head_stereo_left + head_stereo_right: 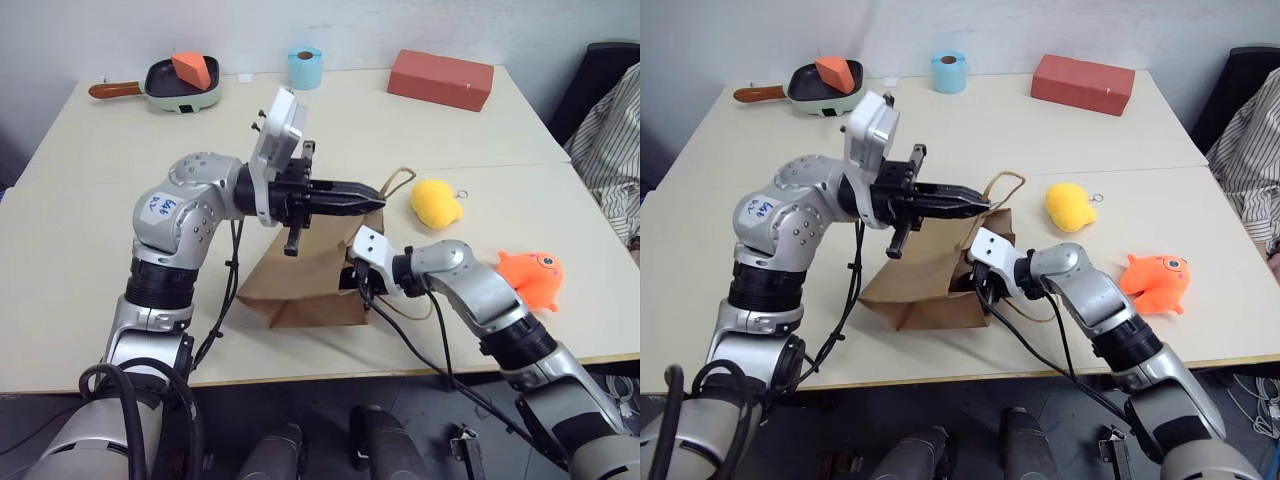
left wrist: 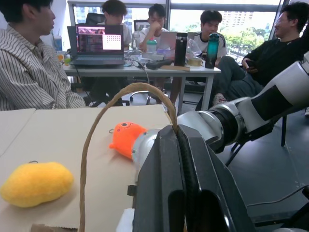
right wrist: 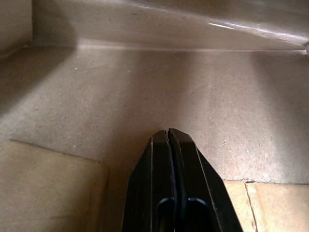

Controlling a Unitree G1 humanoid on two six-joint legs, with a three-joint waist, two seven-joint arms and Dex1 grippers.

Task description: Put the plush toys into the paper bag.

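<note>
Shared office or lab workspace. Several seated people (image 2: 159, 21) gather at a long white desk (image 2: 140, 71) carrying an open laptop with a lit pink screen (image 2: 99, 44), dark drink bottles (image 2: 181, 48) and clutter; large windows (image 2: 227, 14) show buildings outside.

Perhaps unreadable blue scrawl on left arm (image 1: 163, 208)
</note>
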